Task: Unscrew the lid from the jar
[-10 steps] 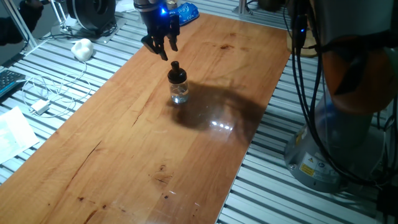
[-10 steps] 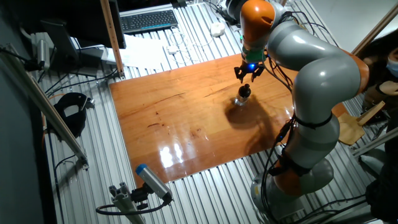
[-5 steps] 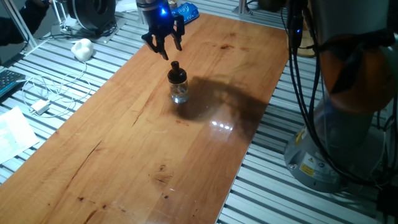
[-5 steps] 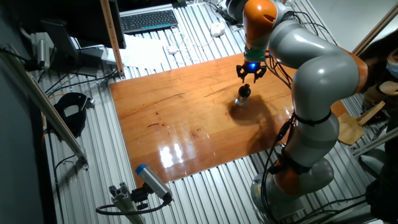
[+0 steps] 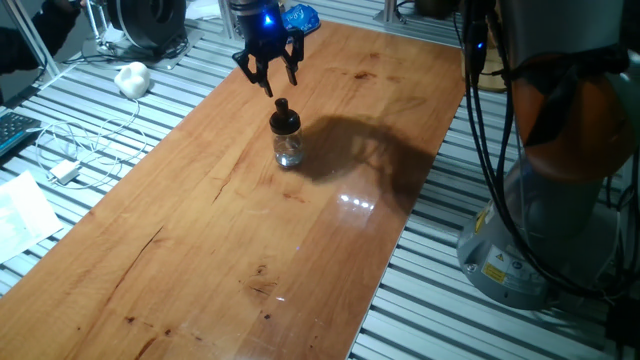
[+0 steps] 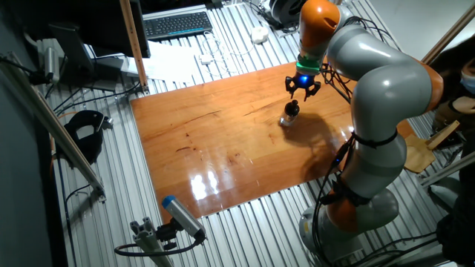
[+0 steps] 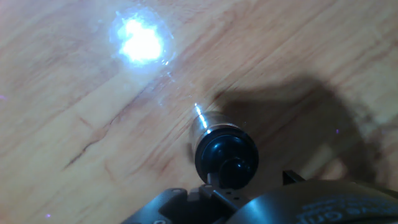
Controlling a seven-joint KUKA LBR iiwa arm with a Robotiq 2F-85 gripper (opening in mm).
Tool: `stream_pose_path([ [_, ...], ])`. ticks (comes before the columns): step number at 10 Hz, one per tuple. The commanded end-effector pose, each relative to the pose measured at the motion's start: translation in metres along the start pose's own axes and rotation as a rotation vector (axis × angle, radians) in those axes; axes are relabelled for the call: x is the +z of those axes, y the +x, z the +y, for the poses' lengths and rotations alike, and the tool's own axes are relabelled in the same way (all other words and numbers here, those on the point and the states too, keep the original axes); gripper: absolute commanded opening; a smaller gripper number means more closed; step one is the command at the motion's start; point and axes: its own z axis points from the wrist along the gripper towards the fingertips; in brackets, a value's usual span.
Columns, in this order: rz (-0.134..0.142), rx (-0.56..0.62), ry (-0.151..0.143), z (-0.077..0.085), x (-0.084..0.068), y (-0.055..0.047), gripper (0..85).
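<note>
The jar [image 5: 288,148] is seen standing upright on the wooden table [image 5: 200,240], a little above the middle of one fixed view. The black lid [image 5: 284,115] is still on top of it. The gripper [image 5: 268,78] is held above the lid with its fingers spread apart, and nothing is held. Compared with a second ago, it has been lowered and moved a little right. The jar has not been moved.

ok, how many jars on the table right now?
1: a clear glass jar standing on the wooden table, black lid on, just below the gripper. None visibly hidden.
</note>
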Motion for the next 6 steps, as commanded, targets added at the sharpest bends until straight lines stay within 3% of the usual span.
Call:
stream_pose_path([
  [1,-0.005,-0.016,-0.004,0.0001,-0.0001,0.0,51.0],
  [2,-0.008,-0.016,-0.016,0.0001,-0.0001,0.0,51.0],
  [4,-0.015,0.002,0.011,0.0001,-0.0001,0.0,51.0],
  [6,-0.012,-0.002,0.004,0.0001,-0.0001,0.0,51.0],
])
